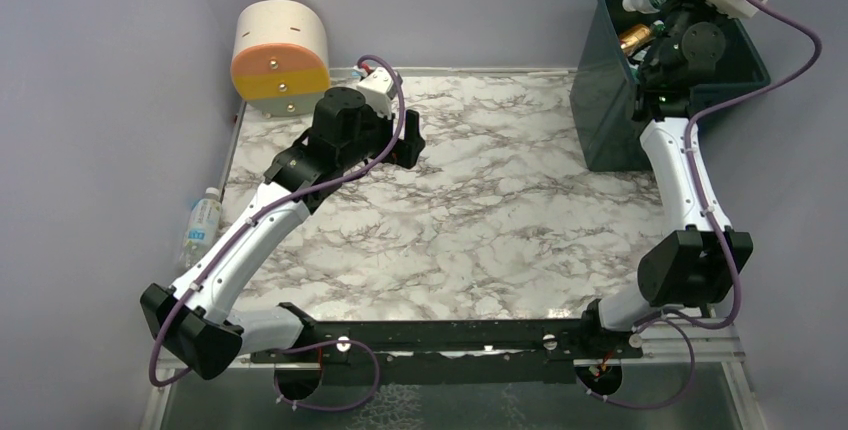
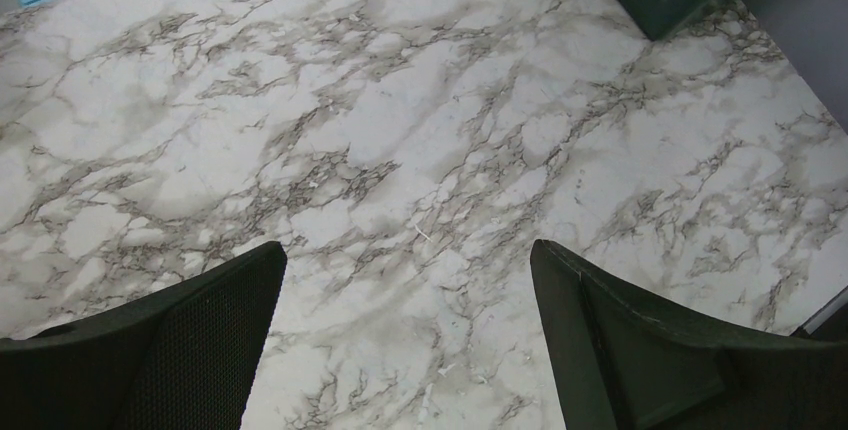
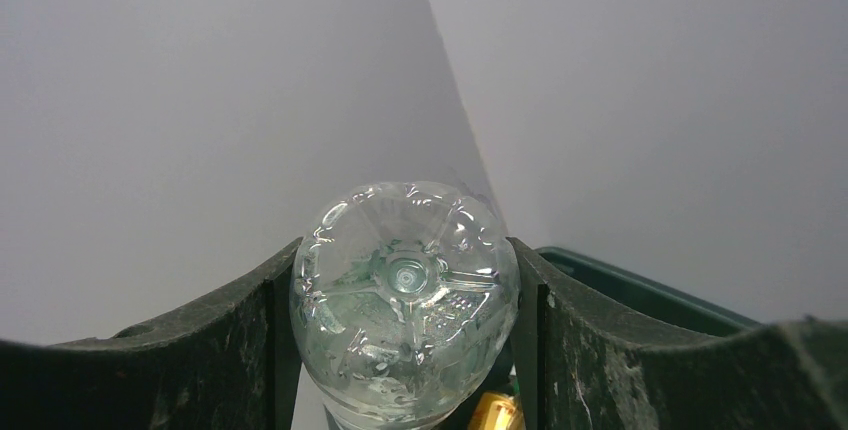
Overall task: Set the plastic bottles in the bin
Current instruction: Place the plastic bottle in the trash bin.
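Right gripper (image 3: 405,260) clasped a clear plastic bottle (image 3: 405,310), base toward the wrist camera, above the dark teal bin (image 1: 610,120). Left gripper (image 2: 408,248) hung wide open over the marble table (image 2: 400,100); another bottle (image 1: 203,222) lay beside its left edge.

the table (image 1: 470,210) is presenting a white marble-pattern top with grey veining. the bin (image 1: 603,125) is standing upright on the far right corner of the table, its opening facing up. a small cream chest with orange, yellow and green drawers (image 1: 280,60) is standing at the far left corner. one plastic bottle (image 1: 203,222) is lying along the left edge; whether it is resting on the top or just off it cannot be told. a black mounting bar (image 1: 450,335) is running along the near edge.
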Robot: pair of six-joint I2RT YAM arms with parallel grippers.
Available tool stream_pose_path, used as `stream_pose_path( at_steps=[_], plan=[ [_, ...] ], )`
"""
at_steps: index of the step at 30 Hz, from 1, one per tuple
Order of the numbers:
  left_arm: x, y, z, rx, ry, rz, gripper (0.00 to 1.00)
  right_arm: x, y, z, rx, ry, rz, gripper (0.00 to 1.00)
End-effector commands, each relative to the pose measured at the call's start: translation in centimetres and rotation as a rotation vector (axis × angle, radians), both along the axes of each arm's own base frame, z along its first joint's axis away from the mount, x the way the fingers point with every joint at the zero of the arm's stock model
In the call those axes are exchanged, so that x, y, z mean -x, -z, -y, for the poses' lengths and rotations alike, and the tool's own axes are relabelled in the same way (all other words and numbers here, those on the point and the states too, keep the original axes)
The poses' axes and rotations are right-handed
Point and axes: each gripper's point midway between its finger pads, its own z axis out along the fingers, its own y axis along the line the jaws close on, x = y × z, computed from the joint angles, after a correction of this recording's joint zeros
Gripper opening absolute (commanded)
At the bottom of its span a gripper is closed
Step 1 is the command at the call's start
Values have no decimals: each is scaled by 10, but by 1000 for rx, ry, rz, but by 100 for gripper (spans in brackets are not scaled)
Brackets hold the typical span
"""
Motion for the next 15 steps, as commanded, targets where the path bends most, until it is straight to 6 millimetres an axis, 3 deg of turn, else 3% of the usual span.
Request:
stream_pose_path(
  at_steps=[1, 8, 15],
  plan=[
    [0, -14, -4, 3, -6, 25, 99, -19, 14, 14, -26, 26, -54, 53],
    [1, -12, -6, -2, -9, 23, 99, -85, 47, 24, -63, -58, -271, 54],
    [3, -12, -6, -1, -4, 20, 99, -85, 45, 21, -53, -79, -295, 56]
  ],
)
